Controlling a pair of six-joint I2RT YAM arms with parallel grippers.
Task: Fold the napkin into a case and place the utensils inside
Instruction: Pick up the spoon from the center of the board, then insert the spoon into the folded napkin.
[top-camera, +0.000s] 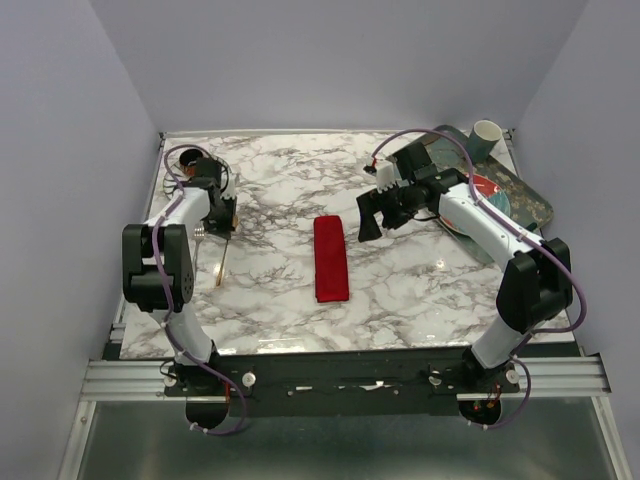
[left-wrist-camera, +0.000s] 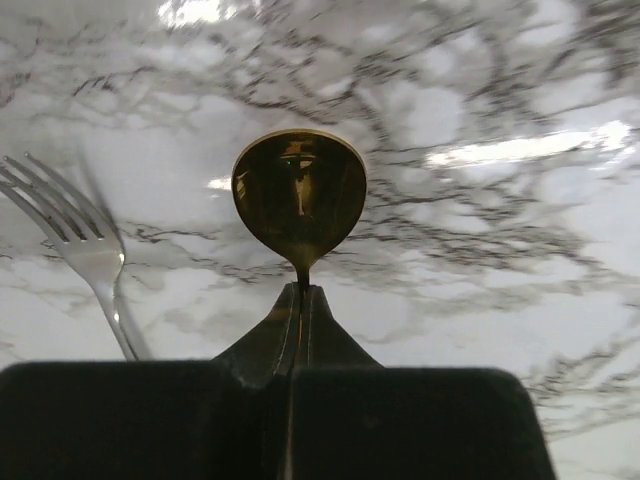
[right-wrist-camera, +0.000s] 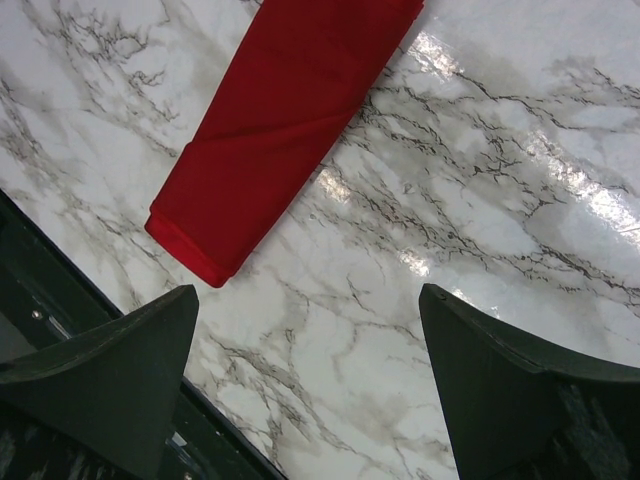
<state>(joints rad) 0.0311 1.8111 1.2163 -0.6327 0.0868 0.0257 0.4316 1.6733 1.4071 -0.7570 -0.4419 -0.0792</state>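
Note:
The napkin (top-camera: 331, 258) lies at the table's middle, folded into a narrow red strip; its near end (right-wrist-camera: 270, 130) shows in the right wrist view. My left gripper (left-wrist-camera: 303, 292) is shut on the neck of the gold spoon (left-wrist-camera: 299, 193), whose bowl pokes out past the fingertips. From above, the spoon's handle (top-camera: 221, 268) trails toward the front, below the left gripper (top-camera: 225, 222). The silver fork (left-wrist-camera: 85, 240) lies on the marble just left of the spoon. My right gripper (right-wrist-camera: 310, 330) hangs open above bare marble, right of the napkin, holding nothing.
A dark tray (top-camera: 532, 205) at the back right carries a round red patterned plate (top-camera: 488, 192) and a pale cup (top-camera: 486, 134). White walls close in the table on three sides. The table's front edge runs well clear of the right gripper.

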